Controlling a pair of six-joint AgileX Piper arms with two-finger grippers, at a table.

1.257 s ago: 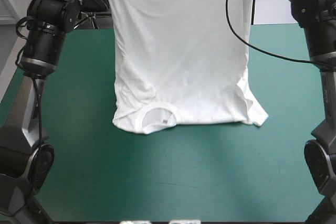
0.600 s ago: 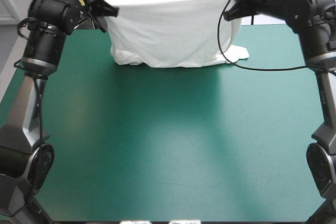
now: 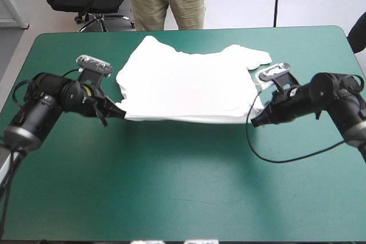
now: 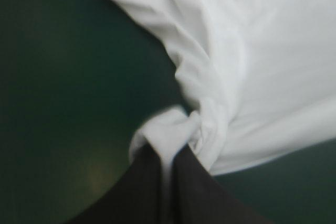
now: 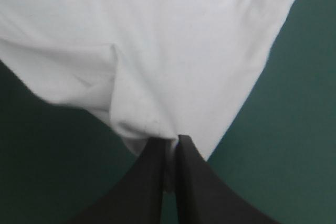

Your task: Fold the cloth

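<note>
The white T-shirt [image 3: 189, 87] lies spread across the far half of the teal-green table, its near hem stretched in a line between my two grippers. My left gripper [image 3: 118, 111] is well above the table at the hem's left corner, shut on the T-shirt; the left wrist view shows a bunched white corner [image 4: 173, 129] pinched between the black fingers [image 4: 142, 182]. At the hem's right corner my right gripper [image 3: 255, 117] is also shut on the T-shirt, with cloth [image 5: 157, 51] fanning out ahead of its fingertips [image 5: 168, 148].
Bare teal-green cover [image 3: 189, 181] fills the near half of the table. A sleeve [image 3: 257, 57] points toward the table's far right. Narrow strips of cover remain beyond the shirt along the far edge [image 3: 189, 29].
Earlier both arms held the T-shirt high, hanging down. They came back toward the near side and down, laying it on the table. Both grippers are now well above the table near its middle, still holding the hem.
</note>
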